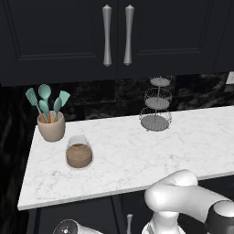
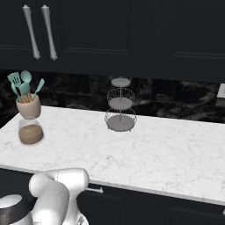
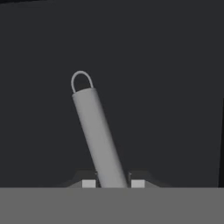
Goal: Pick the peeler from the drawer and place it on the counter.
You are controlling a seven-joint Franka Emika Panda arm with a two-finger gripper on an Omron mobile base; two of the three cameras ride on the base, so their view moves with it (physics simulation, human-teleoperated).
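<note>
In the hand view the gripper [image 3: 113, 183] has its two fingertips [image 3: 89, 183] pressed to either side of the peeler [image 3: 96, 131], clamped on its handle low down. The loop head points away, over the dark drawer [image 3: 166, 87] floor. The fingers are mostly cut off at the bottom edge. The counter [image 1: 137, 155] lies above the arm.

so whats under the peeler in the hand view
A flat dark surface lies beneath the peeler, seemingly the drawer floor. The handle's lower end runs down between the fingertips, where the view cuts off, so whether it rests there or is lifted can't be told.
</note>
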